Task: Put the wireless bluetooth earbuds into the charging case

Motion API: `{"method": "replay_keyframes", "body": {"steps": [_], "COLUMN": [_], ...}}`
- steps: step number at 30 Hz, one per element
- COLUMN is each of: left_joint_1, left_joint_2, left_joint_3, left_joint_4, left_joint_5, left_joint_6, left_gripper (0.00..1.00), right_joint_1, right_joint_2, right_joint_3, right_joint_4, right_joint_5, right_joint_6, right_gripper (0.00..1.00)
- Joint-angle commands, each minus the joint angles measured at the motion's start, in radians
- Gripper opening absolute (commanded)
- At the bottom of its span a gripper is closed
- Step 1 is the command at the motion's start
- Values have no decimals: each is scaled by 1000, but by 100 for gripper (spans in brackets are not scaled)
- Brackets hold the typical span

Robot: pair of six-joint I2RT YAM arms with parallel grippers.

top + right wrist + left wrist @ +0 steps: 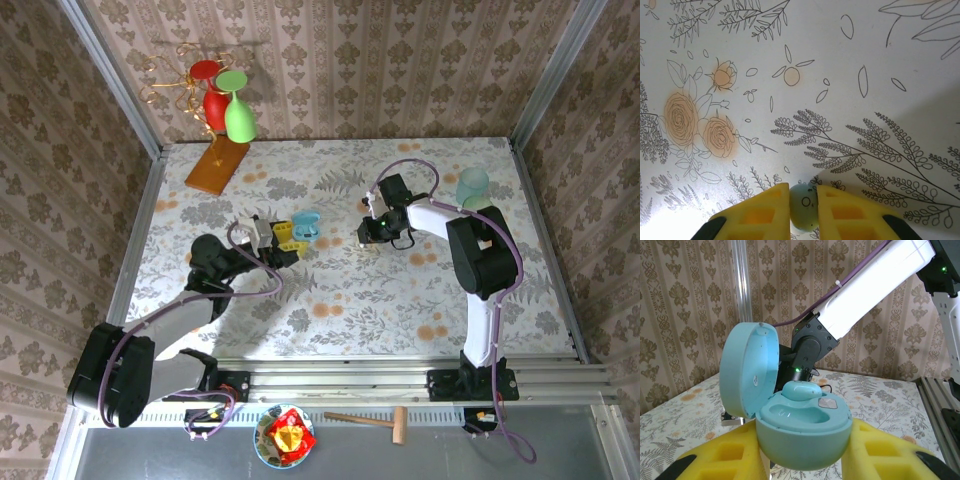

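While the left gripper clamps the open case, one earbud already seated inside, the right gripper pinches the second earbud off to the case's right. Next, I judge, comes carrying it over the empty hollow.

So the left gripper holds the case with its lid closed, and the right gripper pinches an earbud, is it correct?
Not quite: the lid of the case is open, as the left wrist view shows. The left gripper does hold it, and the right gripper does pinch an earbud.
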Motion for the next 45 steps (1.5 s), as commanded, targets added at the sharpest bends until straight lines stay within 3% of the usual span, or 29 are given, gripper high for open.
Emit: {"method": "replay_keyframes", "body": {"steps": [1, 12, 20, 28, 34, 45], "left_joint_1": [1, 2, -1, -4, -10, -20], "left_joint_2": [0, 50, 154, 202, 199, 190], "left_joint_3": [-4, -7, -15, 3, 3, 3], "left_joint_4": [26, 22, 151, 169, 154, 163], "left_joint_5": [-1, -128, -262, -301, -311, -314], "left_joint_6": [20, 116, 166, 178, 178, 144], "left_gripper": [34, 34, 33, 33, 33, 33], "right_joint_1": [0, 28, 148, 316, 413, 460], "right_joint_2": [-60, -405, -606, -609, -521, -410], "right_joint_3": [-33, -187, -125, 16, 108, 206], "right_joint_4": [-19, 24, -34, -14, 16, 5], "right_joint_5": [31, 183, 259, 281, 278, 281], "right_joint_6": [28, 197, 224, 203, 184, 143], "right_gripper": [15, 15, 15, 16, 15, 15]}}
